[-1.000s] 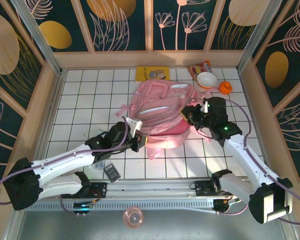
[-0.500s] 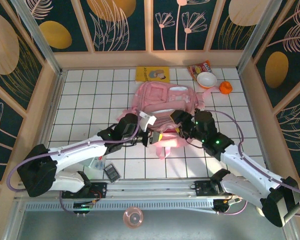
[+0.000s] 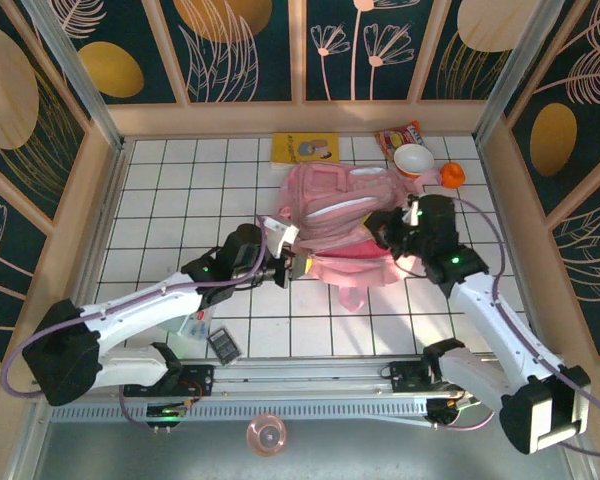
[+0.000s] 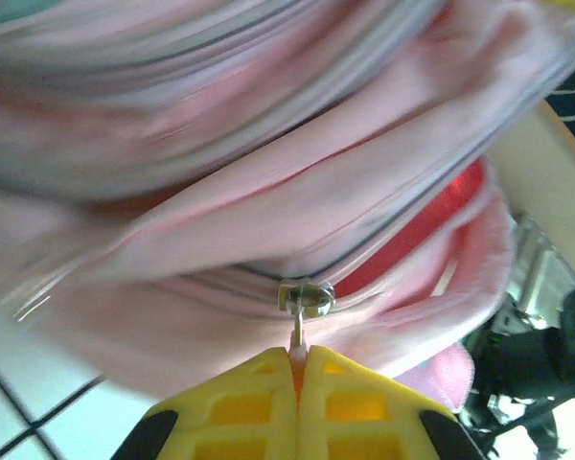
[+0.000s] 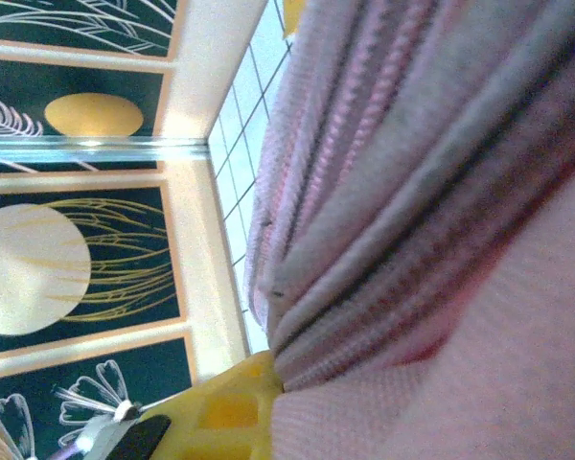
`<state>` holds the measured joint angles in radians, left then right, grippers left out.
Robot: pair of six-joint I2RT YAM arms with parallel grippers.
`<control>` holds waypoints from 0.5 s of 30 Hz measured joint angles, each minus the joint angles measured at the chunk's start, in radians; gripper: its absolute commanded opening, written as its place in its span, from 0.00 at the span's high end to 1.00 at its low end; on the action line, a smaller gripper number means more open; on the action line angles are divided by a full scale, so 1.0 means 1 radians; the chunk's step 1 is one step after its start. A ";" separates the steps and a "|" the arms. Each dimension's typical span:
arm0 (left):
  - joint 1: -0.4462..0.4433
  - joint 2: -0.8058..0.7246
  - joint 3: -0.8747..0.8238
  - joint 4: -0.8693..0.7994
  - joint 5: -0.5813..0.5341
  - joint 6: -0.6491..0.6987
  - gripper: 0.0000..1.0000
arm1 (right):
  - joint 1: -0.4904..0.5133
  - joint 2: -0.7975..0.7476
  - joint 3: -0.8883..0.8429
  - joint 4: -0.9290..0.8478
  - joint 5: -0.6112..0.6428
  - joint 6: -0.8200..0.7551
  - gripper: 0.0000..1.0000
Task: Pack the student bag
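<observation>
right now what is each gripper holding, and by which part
The left gripper holds the student bag by its zip pull; the right gripper clamps a fold of its fabric.

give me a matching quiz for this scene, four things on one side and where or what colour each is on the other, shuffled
1 student bag
2 yellow book
3 white bowl
4 zip pull

a pinched by the left gripper
b next to the orange object, far right
c pink, largest item
d lying flat just beyond the bag

Pairs: 1-c, 2-d, 3-b, 4-a
</observation>
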<state>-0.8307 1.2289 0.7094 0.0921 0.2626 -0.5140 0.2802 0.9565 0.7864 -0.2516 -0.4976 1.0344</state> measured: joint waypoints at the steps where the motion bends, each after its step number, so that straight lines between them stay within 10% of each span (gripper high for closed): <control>1: 0.010 -0.013 -0.012 0.001 -0.011 0.008 1.00 | -0.045 0.003 0.024 -0.034 -0.056 -0.043 1.00; 15: 0.197 0.075 -0.077 0.129 -0.131 0.106 1.00 | -0.254 0.208 0.391 -0.405 -0.486 -0.442 1.00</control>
<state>-0.6338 1.3037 0.6323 0.2214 0.1314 -0.4080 0.0257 1.1645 1.1770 -0.6563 -0.9833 0.5926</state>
